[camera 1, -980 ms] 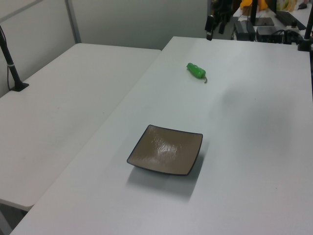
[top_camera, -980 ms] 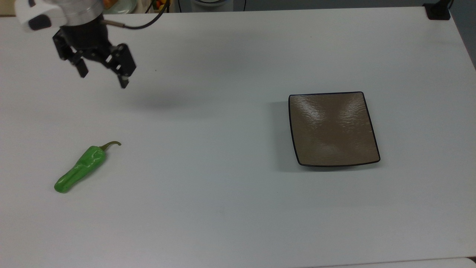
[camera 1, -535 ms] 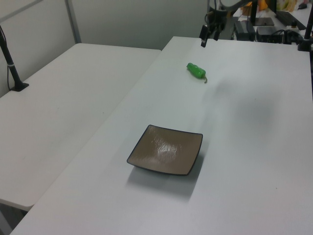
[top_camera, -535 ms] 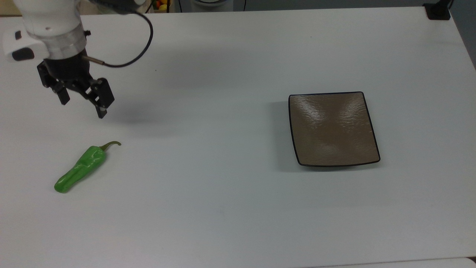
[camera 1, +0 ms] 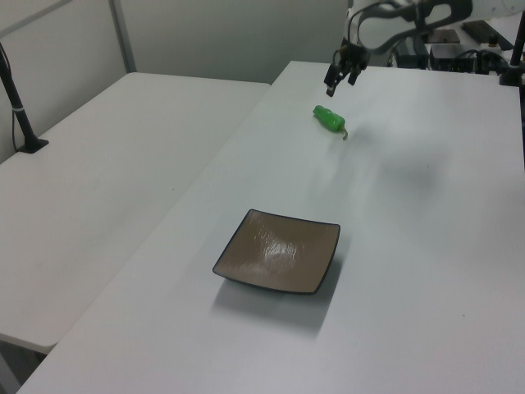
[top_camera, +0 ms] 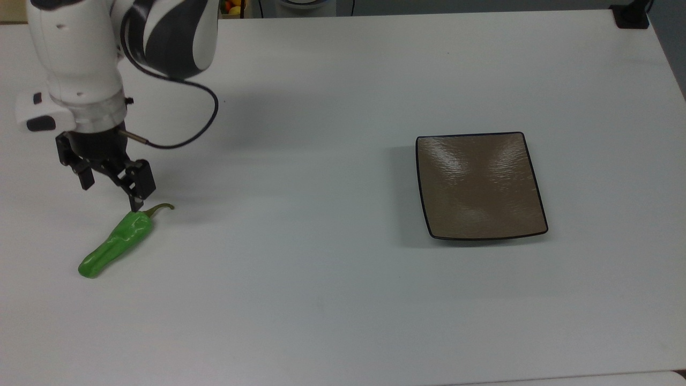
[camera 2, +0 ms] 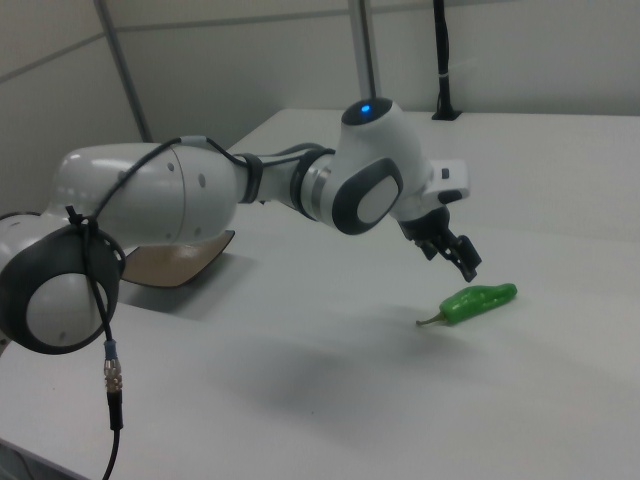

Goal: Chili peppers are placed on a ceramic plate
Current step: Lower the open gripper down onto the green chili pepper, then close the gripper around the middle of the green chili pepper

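The green chili pepper (top_camera: 115, 244) lies flat on the white table at the top view's lower left, its stem toward the upper right. My gripper (top_camera: 111, 194) hangs open just above the stem end, and one fingertip (top_camera: 136, 205) is close to the stem. Nothing is between the fingers. The left view has the gripper (camera 1: 340, 82) above the pepper (camera 1: 330, 118). In the right view the gripper (camera 2: 452, 260) is just over the pepper (camera 2: 480, 300). The square tan-brown ceramic plate (top_camera: 478, 185) sits empty far to the top view's right. In the right view the arm hides most of the plate (camera 2: 185, 262).
A black cable (top_camera: 182, 128) loops from the wrist. A black mount (top_camera: 631, 16) stands at the table's far right corner in the top view. A second white table (camera 1: 98, 189) with a black pole (camera 1: 20, 107) adjoins on the left view's left.
The open gripper has come down and toward the top view's bottom left, from the far edge to just above the pepper's stem end. Pepper and plate have not moved.
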